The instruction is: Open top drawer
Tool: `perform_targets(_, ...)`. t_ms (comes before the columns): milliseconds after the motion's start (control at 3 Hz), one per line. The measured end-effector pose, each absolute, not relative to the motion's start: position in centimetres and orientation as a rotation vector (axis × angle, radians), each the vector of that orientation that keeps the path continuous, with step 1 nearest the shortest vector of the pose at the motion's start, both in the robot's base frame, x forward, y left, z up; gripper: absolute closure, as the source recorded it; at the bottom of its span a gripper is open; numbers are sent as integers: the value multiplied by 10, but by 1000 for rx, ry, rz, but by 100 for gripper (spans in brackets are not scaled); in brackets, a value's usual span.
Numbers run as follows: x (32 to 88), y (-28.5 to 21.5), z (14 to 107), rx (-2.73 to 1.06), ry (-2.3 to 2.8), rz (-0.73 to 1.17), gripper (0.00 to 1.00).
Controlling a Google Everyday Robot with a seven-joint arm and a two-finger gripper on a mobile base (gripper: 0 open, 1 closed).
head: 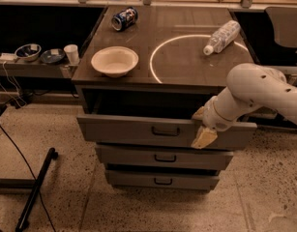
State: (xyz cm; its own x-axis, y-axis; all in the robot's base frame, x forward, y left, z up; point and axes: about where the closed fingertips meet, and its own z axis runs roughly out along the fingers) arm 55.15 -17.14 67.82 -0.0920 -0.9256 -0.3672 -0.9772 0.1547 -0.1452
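Already pulled well out: top drawer (124,128), at 6 o'clock from bowl (114,61). Gripper (200,129) at 3 o'clock end of drawer front; part open. Maybe little more pulling left.

White arm (257,88) enters from right edge, angles down-left; gripper (202,127) right of frame centre, tilted downward.
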Motion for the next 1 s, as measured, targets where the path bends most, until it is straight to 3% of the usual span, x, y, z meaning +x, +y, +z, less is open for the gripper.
perform_targets(333, 544, -172, 684, -1814, 2058, 213, 36)
perform_targets(667, 540, -176, 699, -1804, 2029, 219, 25)
perform_targets(1000, 538, -176, 705, -1817, 2018, 212, 29)
